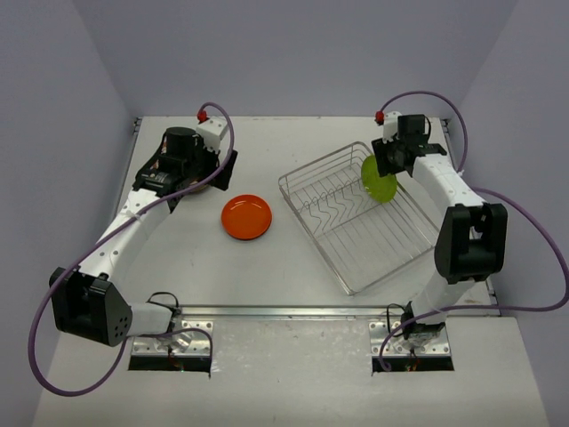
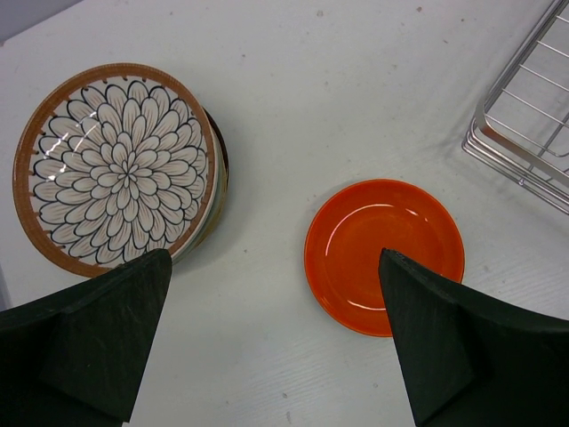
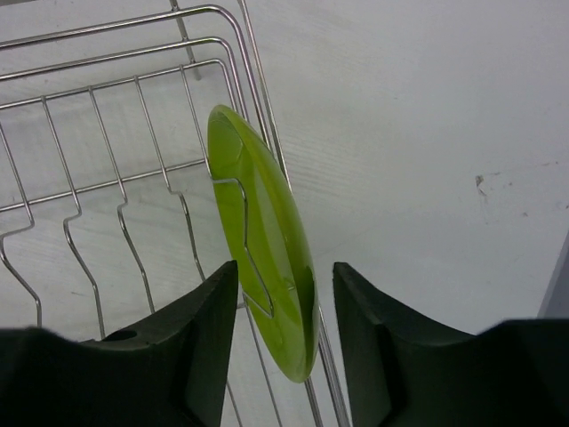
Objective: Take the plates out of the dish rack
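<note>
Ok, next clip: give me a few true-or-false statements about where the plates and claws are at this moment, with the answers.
1. The lime green plate stands on edge in the dish rack. True.
2. The orange plate is in the rack too. False: it lies flat on the table, left of the rack.
3. The left claw grips the orange plate. False: it hovers open and empty above the table.
4. The right claw has a finger on each side of the lime green plate's rim. True.
5. The flower-patterned plate lies alone on the table. False: it tops a stack of plates.
</note>
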`<state>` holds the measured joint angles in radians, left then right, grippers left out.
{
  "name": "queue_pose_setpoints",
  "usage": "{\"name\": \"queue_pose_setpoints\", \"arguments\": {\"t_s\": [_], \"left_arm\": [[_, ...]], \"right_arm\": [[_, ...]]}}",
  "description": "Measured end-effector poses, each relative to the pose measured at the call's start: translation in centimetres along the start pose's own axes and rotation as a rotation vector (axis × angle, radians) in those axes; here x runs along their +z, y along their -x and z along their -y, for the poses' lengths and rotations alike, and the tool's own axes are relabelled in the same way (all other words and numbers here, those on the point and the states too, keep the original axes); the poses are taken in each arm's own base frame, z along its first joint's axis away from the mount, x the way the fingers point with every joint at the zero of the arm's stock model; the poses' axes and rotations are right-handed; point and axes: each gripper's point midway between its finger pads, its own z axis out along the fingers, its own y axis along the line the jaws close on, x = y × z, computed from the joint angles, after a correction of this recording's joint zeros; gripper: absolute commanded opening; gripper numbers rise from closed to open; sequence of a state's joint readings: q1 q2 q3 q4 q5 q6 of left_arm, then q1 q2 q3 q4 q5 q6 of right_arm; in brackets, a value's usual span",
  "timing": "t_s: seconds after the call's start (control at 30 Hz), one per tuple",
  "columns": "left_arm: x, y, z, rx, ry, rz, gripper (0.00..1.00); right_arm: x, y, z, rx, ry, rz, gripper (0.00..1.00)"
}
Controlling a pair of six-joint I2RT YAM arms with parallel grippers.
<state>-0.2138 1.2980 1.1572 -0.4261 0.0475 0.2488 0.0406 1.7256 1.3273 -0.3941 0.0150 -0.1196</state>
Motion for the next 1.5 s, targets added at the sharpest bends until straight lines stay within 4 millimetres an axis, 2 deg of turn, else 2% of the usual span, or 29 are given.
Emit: {"name": "queue_pose_setpoints", "arguments": {"t_s": [0.2,0.27,0.4,0.5,0.67,0.83,0.93,1.0,1.07,1.2,1.3,1.4,1.5], "left_arm": [[0.0,-0.1,0.0,0.0,0.0,-0.004,1.0],[0.0,-0.1,0.0,0.0,0.0,-0.004,1.0],[0.0,-0.1,0.0,-0.004,0.002,-0.004,1.0],[0.0,-0.1,0.0,-0.007,0.003,-0.004,1.0],[-0.1,0.0,-0.1,-0.011,0.01,-0.004,1.0],[-0.4,1.1,-0.2,-0.02,0.012,0.02,1.0],[-0.8,2.3,0.7,-0.035,-0.044,0.057,1.0],[-1.6,3.1,2.3,-0.049,-0.137,0.092,0.97],[-2.8,4.2,4.6,-0.077,-0.262,0.137,0.93],[-5.2,6.5,8.2,-0.133,-0.484,0.208,0.87],[-6.5,7.6,10.3,-0.172,-0.628,0.227,0.87],[-7.0,7.8,11.9,-0.207,-0.741,0.21,0.88],[-6.9,7.4,13.1,-0.232,-0.822,0.17,0.86]], "right_arm": [[0.3,0.0,-0.5,-0.033,0.035,0.004,0.08],[0.3,0.0,-0.4,-0.052,0.032,0.002,0.0],[0.0,-0.1,0.0,-0.097,0.032,-0.004,0.0],[-1.1,0.4,0.2,-0.114,0.027,0.011,0.0],[-5.0,3.9,1.4,-0.161,-0.035,0.121,0.0],[-10.6,9.2,2.9,-0.228,-0.129,0.305,0.0],[-14.3,12.2,2.6,-0.237,-0.127,0.421,0.0],[-16.8,13.6,1.4,-0.226,-0.065,0.499,0.0],[-19.0,14.3,-0.4,-0.194,0.033,0.56,0.0],[-21.6,13.9,-5.9,-0.123,0.288,0.608,0.0],[-21.5,11.9,-11.3,-0.093,0.48,0.563,0.0],[-20.5,8.7,-16.9,-0.088,0.648,0.455,0.0],[-20.1,6.8,-19.6,-0.069,0.74,0.375,0.0]]}}
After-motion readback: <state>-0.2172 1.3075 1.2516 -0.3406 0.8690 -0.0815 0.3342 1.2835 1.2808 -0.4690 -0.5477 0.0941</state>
